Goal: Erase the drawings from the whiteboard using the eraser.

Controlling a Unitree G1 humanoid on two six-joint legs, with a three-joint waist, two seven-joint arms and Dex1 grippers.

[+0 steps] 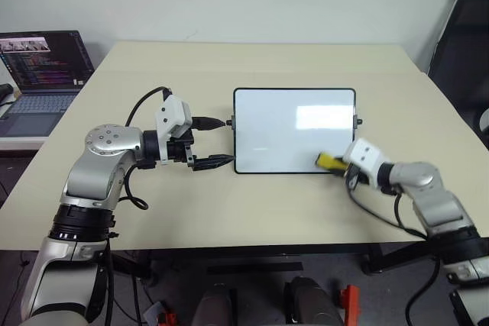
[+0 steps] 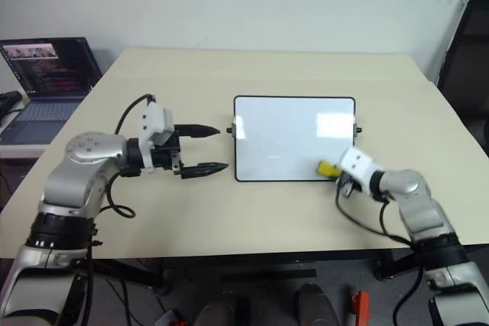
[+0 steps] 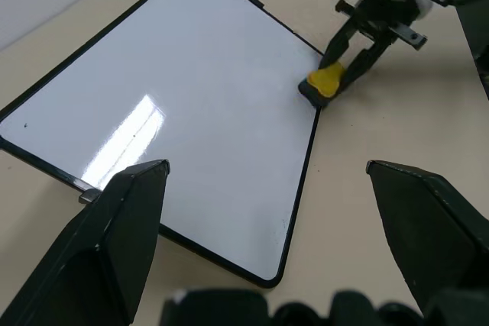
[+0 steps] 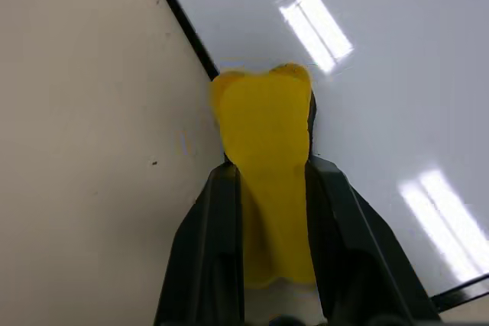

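Note:
The whiteboard (image 1: 283, 131) lies flat at the middle of the table, glossy white in a thin dark frame. The drawings are out of view; the board's face looks plain white with window glare. My right gripper (image 1: 337, 163) is shut on the yellow eraser (image 1: 328, 161), whose tip rests on the board's near right corner, over the frame. The right wrist view shows the eraser (image 4: 263, 158) pinched between both black fingers. My left gripper (image 1: 229, 140) stands open just off the board's left edge, one finger by the side knob, holding nothing.
An open laptop (image 1: 42, 74) with a lit screen sits on a side desk at far left. A black chair (image 1: 466, 43) stands at the right behind the table. Bare tan tabletop (image 1: 229, 204) surrounds the board.

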